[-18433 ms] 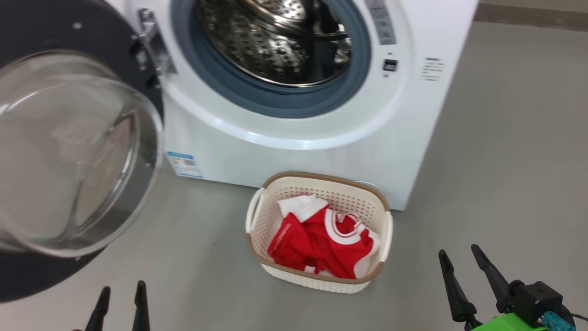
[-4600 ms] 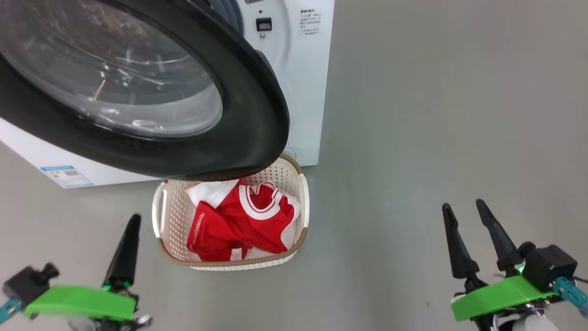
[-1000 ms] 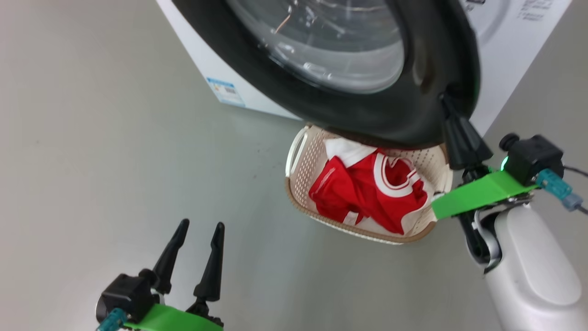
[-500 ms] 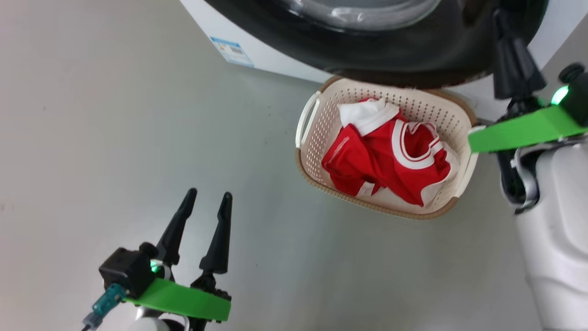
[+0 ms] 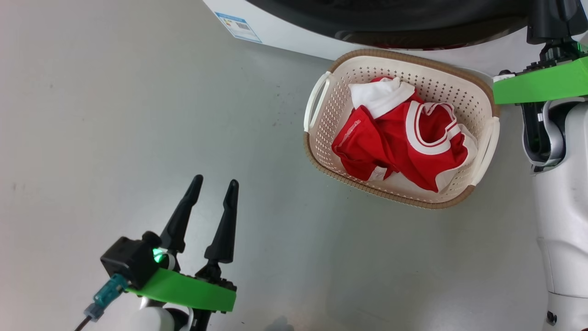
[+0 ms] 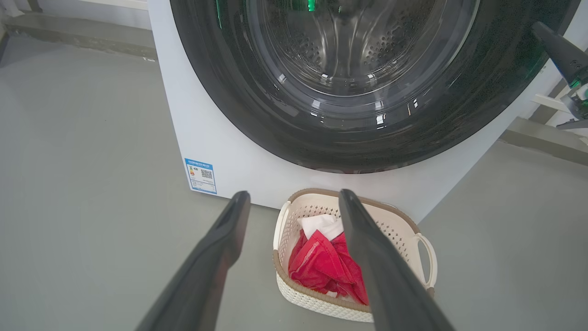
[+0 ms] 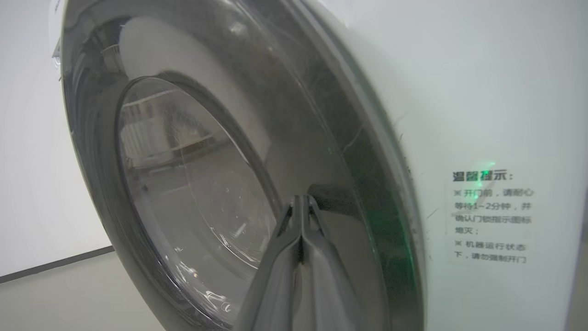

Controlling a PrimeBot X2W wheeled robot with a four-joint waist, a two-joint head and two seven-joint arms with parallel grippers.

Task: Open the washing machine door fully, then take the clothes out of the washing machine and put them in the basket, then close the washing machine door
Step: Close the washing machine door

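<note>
Near left, the left claw (image 5: 215, 180) hangs released and empty over the grey floor (image 5: 92, 115). Right of it the basket (image 5: 324, 133) stands just before the washing machine (image 6: 220, 138), the red and white clothes (image 5: 399, 138) heaped inside. Farther, the washing machine door (image 6: 349, 138) lies against the machine's front; the right claw (image 7: 301, 198), clenched empty, touches its right rim.

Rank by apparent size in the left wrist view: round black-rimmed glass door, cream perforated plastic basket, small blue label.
1. Round black-rimmed glass washing machine door, cropped, yet clearly largest.
2. Cream perforated plastic basket.
3. Small blue label.
</note>
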